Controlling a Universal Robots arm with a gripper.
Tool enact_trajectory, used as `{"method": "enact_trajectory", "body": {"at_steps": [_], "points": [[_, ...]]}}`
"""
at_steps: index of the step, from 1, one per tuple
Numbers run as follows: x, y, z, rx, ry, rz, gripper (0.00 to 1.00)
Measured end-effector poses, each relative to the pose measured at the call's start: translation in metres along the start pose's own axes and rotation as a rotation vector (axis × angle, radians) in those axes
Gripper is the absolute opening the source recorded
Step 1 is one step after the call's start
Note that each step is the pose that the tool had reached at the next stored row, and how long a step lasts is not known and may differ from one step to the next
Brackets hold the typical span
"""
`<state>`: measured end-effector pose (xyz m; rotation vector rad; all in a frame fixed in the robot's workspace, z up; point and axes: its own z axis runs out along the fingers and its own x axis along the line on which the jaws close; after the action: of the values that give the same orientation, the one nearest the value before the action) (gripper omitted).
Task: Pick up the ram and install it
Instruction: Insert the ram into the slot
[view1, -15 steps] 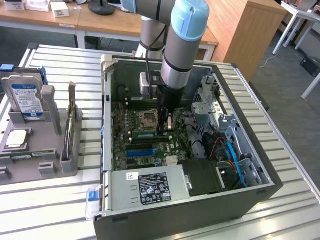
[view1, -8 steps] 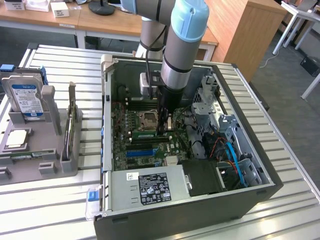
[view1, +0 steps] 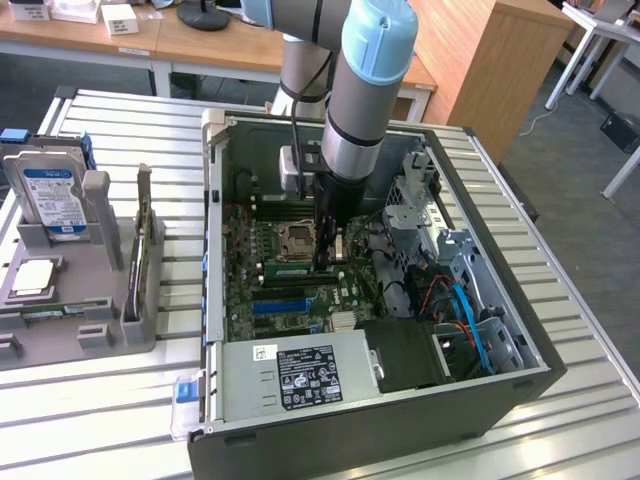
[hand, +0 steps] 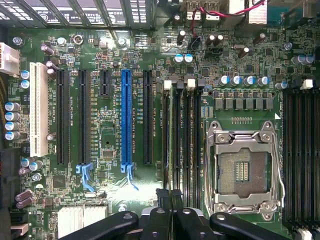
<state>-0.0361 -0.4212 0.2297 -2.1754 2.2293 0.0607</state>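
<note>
The ram (view1: 290, 268) is a thin green stick standing on edge in a black memory slot just in front of the CPU socket (view1: 297, 238). It sits inside the open computer case (view1: 215, 230). My gripper (view1: 325, 262) reaches straight down to the end of the ram toward the exterior view's right. Its fingers are shut together, and I cannot tell whether they touch the stick. In the wrist view the shut gripper (hand: 170, 197) sits at the end of the bank of long black memory slots (hand: 182, 135), beside the CPU socket (hand: 243, 167). There I cannot pick out the ram, edge-on, among the slots.
A blue expansion slot (hand: 126, 117) and black and white slots lie farther along the motherboard. The power supply (view1: 300, 375) and drive cage with cables (view1: 460, 300) crowd the case. On the exterior view's left a grey tray (view1: 130, 335) holds a hard drive (view1: 50, 195), a chip and a thin green board.
</note>
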Motion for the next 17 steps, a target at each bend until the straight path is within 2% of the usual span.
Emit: {"method": "enact_trajectory", "body": {"at_steps": [17], "points": [[0.0000,-0.0004,0.0001,-0.0005,0.0000,-0.010,0.12]]}}
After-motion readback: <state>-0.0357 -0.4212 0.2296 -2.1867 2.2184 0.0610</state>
